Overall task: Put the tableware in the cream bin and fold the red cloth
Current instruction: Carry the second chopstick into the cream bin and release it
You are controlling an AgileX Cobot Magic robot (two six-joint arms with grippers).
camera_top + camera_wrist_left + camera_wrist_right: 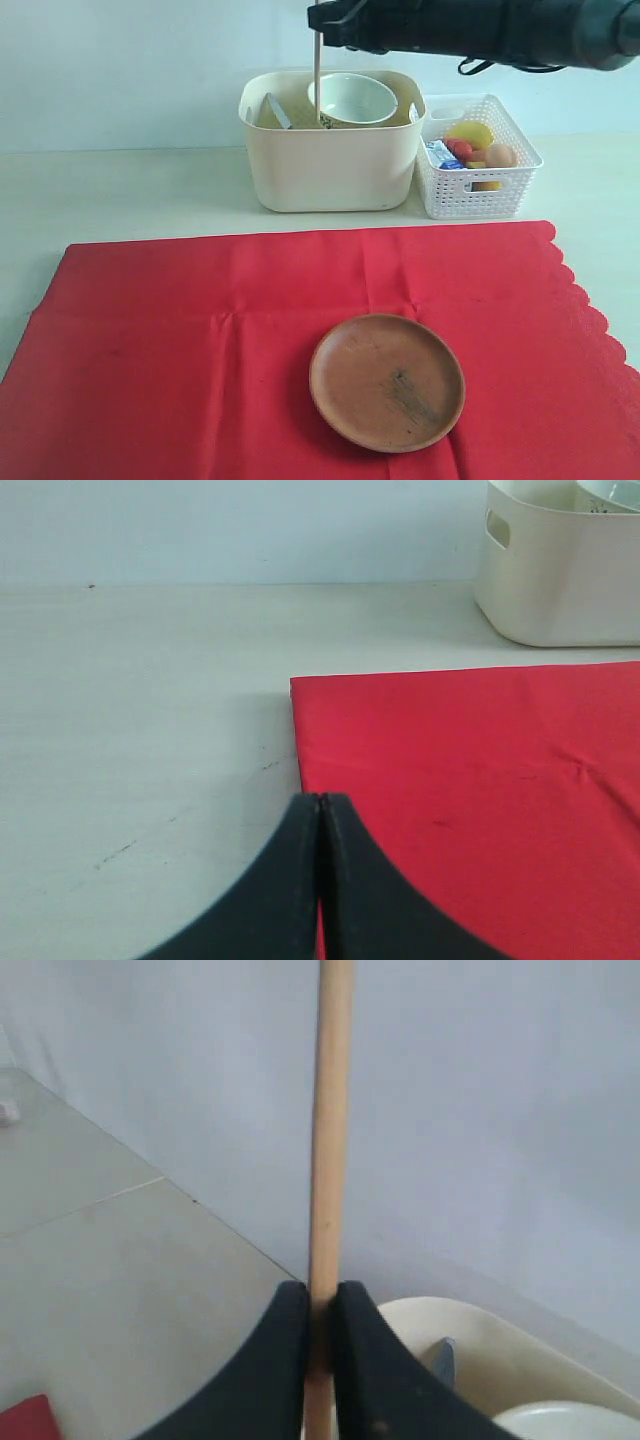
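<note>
We record: right gripper (320, 1305) clamped on the wooden chopsticks (317, 75), long axis vertical, lower tip inside the cream bin (330, 175) directly below. Left gripper (320, 815), jaws together and empty, sits by the red cloth (470, 780).

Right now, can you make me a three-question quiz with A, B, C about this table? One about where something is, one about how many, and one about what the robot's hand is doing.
1. Where is the round brown plate?
A. in the cream bin
B. on the red cloth
C. in the right gripper

2. How many things lie on the red cloth?
A. one
B. three
C. none

3. What is the right gripper doing?
A. open and empty
B. shut and empty
C. shut on the wooden chopsticks

Answers:
1 B, the plate sits flat on the cloth.
2 A, the plate is the only thing lying there.
3 C, its jaws pinch the chopsticks upright above the bin.
</note>
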